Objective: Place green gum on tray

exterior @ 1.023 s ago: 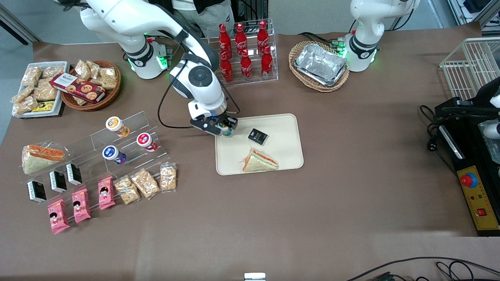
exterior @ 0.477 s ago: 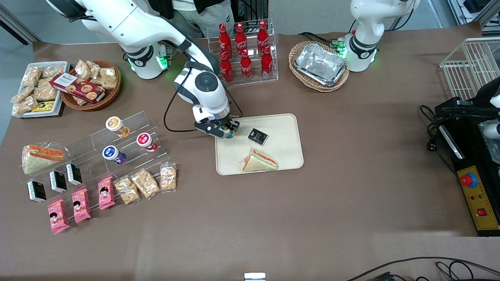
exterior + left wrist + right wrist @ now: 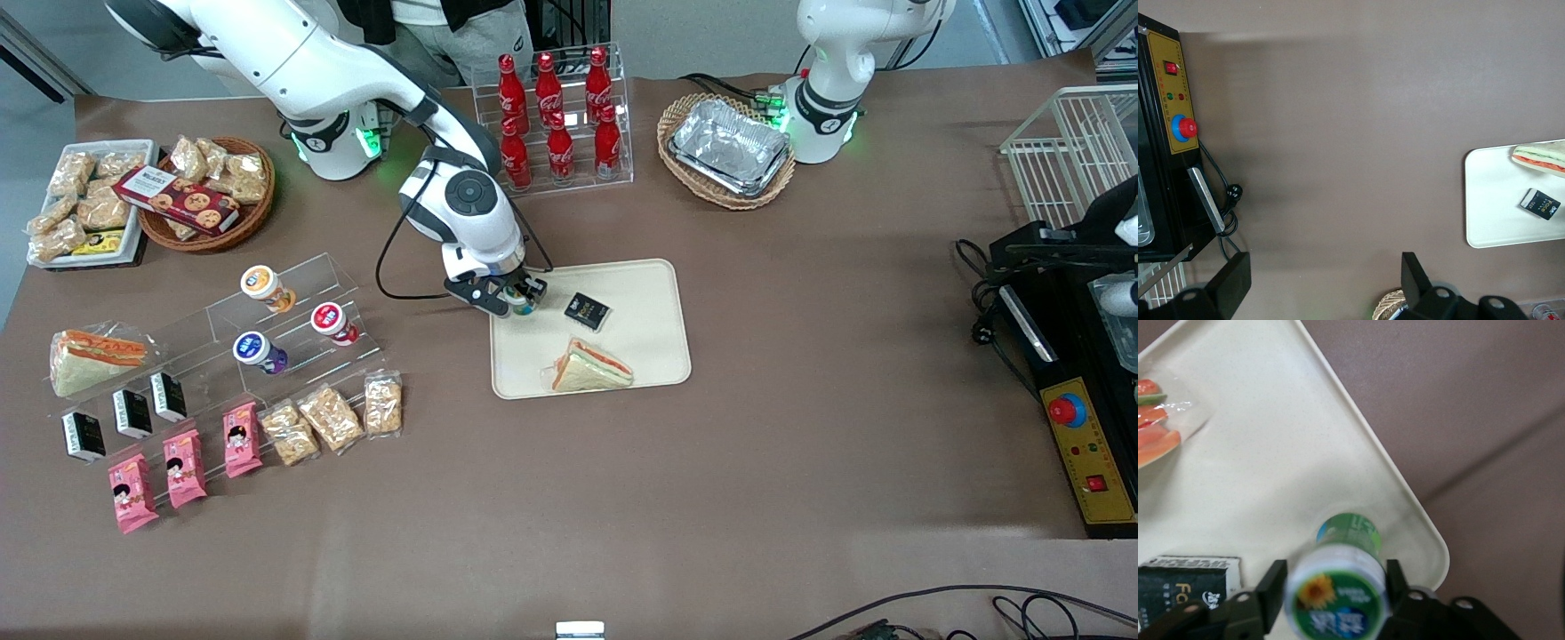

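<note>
The green gum (image 3: 1337,605) is a small canister with a green-rimmed white lid and a sunflower print. It stands upright at a corner of the cream tray (image 3: 1271,440), its base at or just above the tray surface. My right gripper (image 3: 1335,572) is opening around the gum, one black finger on each side of the lid. In the front view the gripper (image 3: 514,299) hangs over the tray (image 3: 640,347) corner nearest the working arm, and the gum (image 3: 523,308) shows between the fingers.
A black packet (image 3: 587,310) and a wrapped sandwich (image 3: 591,366) lie on the tray. Cola bottles in a clear rack (image 3: 556,116) stand farther from the camera. A clear stand with other canisters (image 3: 267,289) and snack packs (image 3: 329,418) sits toward the working arm's end.
My right gripper has carried the gum a short way farther over the tray corner and lower toward it. Everything else is unchanged.
</note>
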`<move>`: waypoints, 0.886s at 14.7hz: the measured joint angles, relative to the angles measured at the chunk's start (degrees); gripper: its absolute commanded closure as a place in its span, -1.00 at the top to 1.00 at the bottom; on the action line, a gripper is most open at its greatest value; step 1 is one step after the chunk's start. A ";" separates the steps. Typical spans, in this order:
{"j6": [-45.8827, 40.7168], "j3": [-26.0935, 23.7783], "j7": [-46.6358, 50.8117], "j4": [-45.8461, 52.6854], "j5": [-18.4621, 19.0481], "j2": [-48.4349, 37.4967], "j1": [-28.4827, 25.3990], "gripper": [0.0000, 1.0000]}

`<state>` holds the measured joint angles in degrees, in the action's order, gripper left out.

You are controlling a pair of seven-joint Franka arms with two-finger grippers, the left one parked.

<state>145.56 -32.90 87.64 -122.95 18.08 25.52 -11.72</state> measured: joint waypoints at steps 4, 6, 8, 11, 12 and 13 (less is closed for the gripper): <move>-0.02 0.05 0.26 0.54 0.11 -0.18 0.03 1.00; -2.24 0.05 0.21 1.23 0.49 -1.87 0.20 1.00; -8.85 -0.03 -1.15 2.06 0.62 -5.86 0.55 1.00; -18.35 -0.82 -10.92 2.73 -5.00 -14.11 3.76 1.00; -20.78 -0.66 -16.59 3.04 -8.69 -16.84 5.36 1.00; -23.05 0.31 -22.62 3.34 -11.50 -19.44 6.78 1.00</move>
<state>122.51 -32.59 65.02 -119.60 6.58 6.09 -4.94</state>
